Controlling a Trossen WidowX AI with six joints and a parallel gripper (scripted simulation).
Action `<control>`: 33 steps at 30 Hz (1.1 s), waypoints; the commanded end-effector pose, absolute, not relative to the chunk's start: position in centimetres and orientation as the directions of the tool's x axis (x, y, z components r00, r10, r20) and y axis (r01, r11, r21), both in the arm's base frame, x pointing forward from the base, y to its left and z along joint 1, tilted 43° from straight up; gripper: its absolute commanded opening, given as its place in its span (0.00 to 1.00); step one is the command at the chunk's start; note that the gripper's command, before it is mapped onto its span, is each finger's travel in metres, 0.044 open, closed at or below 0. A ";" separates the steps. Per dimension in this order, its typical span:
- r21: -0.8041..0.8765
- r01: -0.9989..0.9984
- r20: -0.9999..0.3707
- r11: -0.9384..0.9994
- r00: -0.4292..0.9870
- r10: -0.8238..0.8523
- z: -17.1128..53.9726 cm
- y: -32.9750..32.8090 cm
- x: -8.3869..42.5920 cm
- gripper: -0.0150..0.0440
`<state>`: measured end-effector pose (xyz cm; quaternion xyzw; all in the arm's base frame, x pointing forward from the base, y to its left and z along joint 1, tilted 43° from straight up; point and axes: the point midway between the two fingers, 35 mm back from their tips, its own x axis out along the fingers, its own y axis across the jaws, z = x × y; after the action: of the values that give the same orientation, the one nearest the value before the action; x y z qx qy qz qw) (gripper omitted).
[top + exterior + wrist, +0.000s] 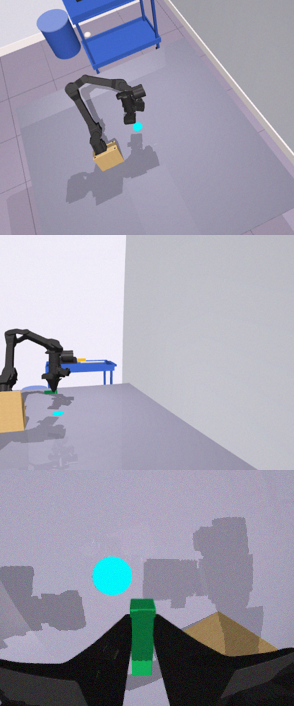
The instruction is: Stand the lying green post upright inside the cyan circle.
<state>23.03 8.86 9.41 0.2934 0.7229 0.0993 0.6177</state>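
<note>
My gripper (129,123) (54,391) (142,619) points down and is shut on the green post (47,392) (142,637). The post lies about level in the exterior view, sticking out to the left of the fingertips. In the wrist view it runs lengthwise between the fingers; in the top view the gripper hides it. The gripper and post are off the surface, their shadow standing apart from them. The cyan circle (137,126) (58,413) (112,576) is flat and fully visible, just beside the gripper in the top view and up and left of the post in the wrist view.
The wooden base block (109,159) (11,410) (212,632) stands under the arm's foot, near the circle. A blue cart (122,41) (87,369) and a blue drum (60,40) stand behind the work area. A grey wall (212,322) rises on the right.
</note>
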 end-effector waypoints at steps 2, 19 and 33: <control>0.478 0.297 -0.856 0.827 -0.055 0.515 9.1 8.9 22.9 0.29; 0.393 0.283 -0.908 0.875 -0.030 0.417 8.1 9.0 22.4 0.29; 0.326 0.277 -0.941 0.904 0.006 0.338 7.4 9.0 22.2 0.29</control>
<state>22.15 9.03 7.44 0.2232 0.7103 0.0305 0.6669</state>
